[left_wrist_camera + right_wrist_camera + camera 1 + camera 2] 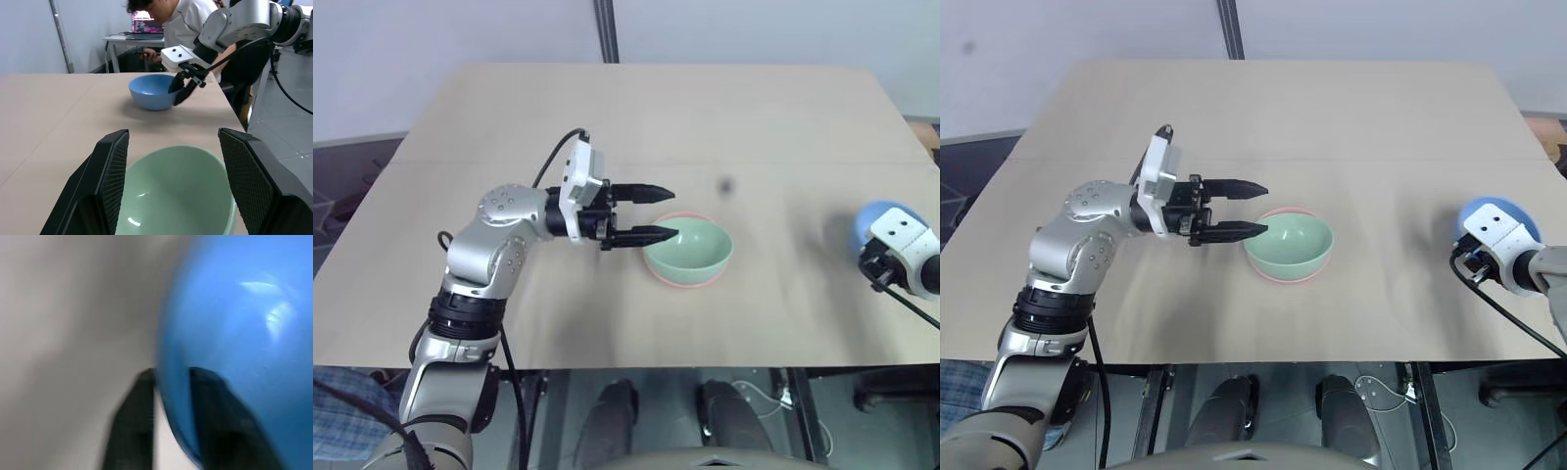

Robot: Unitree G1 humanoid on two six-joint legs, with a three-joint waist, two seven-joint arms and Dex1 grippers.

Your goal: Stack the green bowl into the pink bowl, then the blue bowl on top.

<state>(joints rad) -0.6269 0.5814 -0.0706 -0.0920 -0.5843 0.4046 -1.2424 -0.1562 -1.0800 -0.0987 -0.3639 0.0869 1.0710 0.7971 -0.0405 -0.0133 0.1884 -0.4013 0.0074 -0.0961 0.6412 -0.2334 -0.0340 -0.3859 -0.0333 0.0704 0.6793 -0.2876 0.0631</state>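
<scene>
The green bowl (690,245) sits nested inside the pink bowl (683,284) at the middle of the table, with a thin pink rim showing around it. My left gripper (673,213) hovers level at the stack's left side, open, its fingertips just over the green rim; the green bowl (176,191) lies between its fingers (110,171) in the left wrist view. The blue bowl (876,220) stands upright near the table's right edge. My right gripper (171,382) is closing on the blue bowl's (151,93) rim, one finger inside and one outside.
The tan table (636,117) stretches wide behind and to the left of the stack. Its right edge runs close to the blue bowl. A metal pole (605,29) stands behind the table. A person (181,19) sits at a desk with a laptop (146,24) beyond that edge.
</scene>
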